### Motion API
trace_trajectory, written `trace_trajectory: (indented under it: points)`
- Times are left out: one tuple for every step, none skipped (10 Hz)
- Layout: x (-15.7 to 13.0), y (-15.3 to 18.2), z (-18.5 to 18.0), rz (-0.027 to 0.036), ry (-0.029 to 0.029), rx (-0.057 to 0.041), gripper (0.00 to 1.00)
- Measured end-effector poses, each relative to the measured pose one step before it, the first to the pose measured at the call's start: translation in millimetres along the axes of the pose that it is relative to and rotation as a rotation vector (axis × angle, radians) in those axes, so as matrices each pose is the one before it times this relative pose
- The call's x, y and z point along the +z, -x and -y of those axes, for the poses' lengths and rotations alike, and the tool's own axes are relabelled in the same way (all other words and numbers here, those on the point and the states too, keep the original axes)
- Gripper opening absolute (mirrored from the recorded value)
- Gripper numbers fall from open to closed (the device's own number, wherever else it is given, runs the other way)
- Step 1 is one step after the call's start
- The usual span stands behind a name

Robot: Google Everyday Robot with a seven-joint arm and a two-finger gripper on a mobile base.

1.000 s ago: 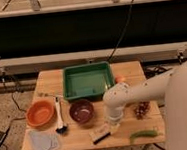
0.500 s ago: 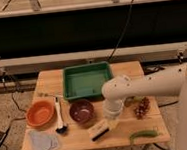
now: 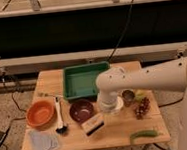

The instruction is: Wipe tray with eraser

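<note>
The green tray (image 3: 82,82) sits at the back middle of the wooden table. The eraser (image 3: 93,123), a tan block with a dark underside, is at my gripper, raised over the table near the front, just right of the maroon bowl. My white arm reaches in from the right. Its wrist end with the gripper (image 3: 109,108) hangs over the table just right of and behind the eraser, below the tray's front right corner. The arm hides the tray's right edge.
An orange bowl (image 3: 40,114), a white-handled brush (image 3: 59,116) and a maroon bowl (image 3: 82,111) stand left of the eraser. A grey-blue cloth (image 3: 43,142) lies at the front left. A metal can (image 3: 128,96), grapes (image 3: 142,108) and a green pepper (image 3: 143,133) are on the right.
My arm has risen, still overlapping the tray's right edge. The eraser has moved up with it; the other things have not moved.
</note>
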Motion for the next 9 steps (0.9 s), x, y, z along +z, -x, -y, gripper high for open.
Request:
trace_trajectory:
  points:
    - [-14.56, 4.13, 8.84, 0.00679, -0.01686, -0.00261, 0.0]
    - [-12.12, 3.08, 9.86, 0.00357, -0.01521, -0.00258, 0.0]
    - [-9.31, 2.41, 12.58, 0.00201, -0.01597, -0.00336, 0.0]
    - [-5.9, 1.6, 13.22, 0.00137, -0.01265, -0.002, 0.0]
    - [-3.19, -4.28, 9.81, -0.00128, -0.0069, 0.00648, 0.0]
    - [-2.59, -8.23, 10.69, -0.00528, -0.00716, 0.015, 0.0]
    - [-2.21, -9.62, 18.0, -0.02074, -0.01906, 0.0146, 0.0]
    - [-0.06, -6.52, 14.82, -0.02126, -0.01665, 0.01299, 0.0]
    - [-0.03, -8.47, 10.29, -0.01613, -0.01245, 0.01618, 0.0]
